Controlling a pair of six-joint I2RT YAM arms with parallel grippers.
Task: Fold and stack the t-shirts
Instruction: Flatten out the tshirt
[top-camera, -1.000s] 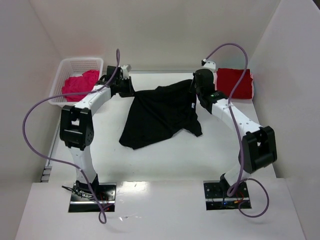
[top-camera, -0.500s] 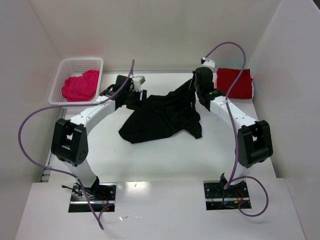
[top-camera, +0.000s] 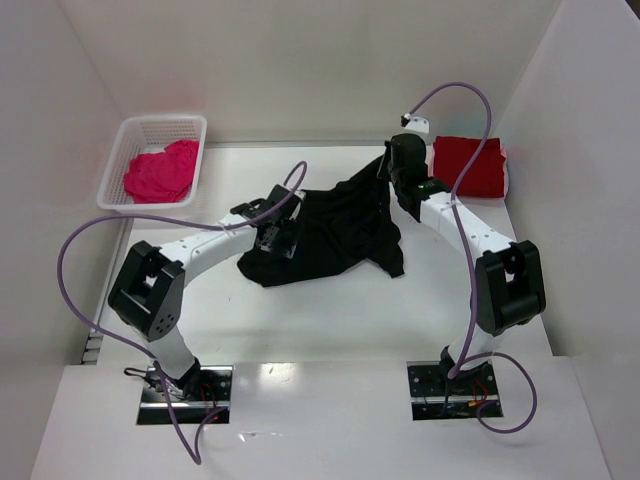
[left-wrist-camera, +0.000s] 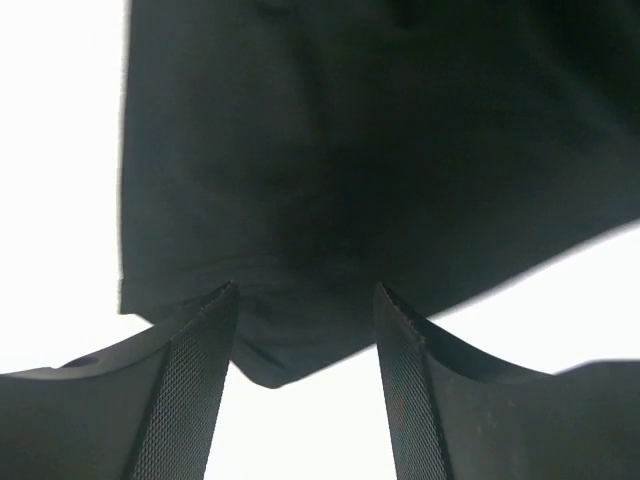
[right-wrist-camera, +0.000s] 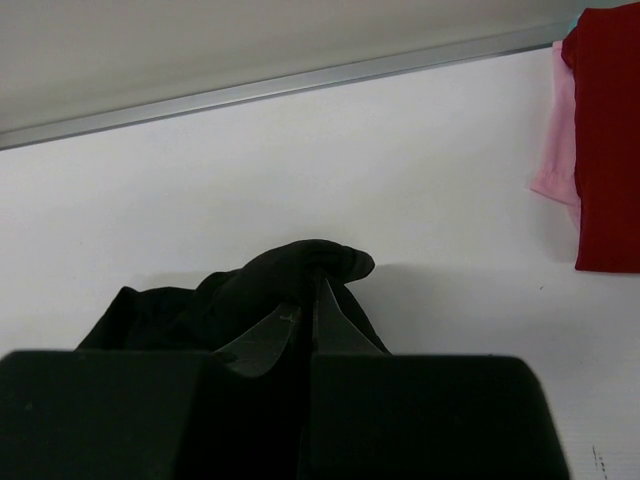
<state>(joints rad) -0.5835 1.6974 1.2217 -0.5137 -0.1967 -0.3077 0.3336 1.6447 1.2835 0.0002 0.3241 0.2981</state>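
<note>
Left gripper (top-camera: 278, 232) has let go of the black t-shirt (top-camera: 330, 225): a second ago it was clamped on the far-left corner, up by the basket (top-camera: 160, 122), with the shirt stretched between both arms. Now its jaws are spread with nothing between them, and it hangs over the shirt's near-left edge. Left wrist view shows a hem and corner right below the fingertips. Right gripper (top-camera: 393, 168) hasn't moved and is pressed shut, pinching a bunched far-right corner of the same shirt. The shirt has slumped mid-table (top-camera: 330, 310), rumpled and no longer spread. Looks like a regrip, left going for a new corner, so the fold hasn't started. Dark red t-shirt (top-camera: 472, 165) sits folded far right, magenta-pink t-shirt (top-camera: 160, 172) is unfolded in the basket.
</note>
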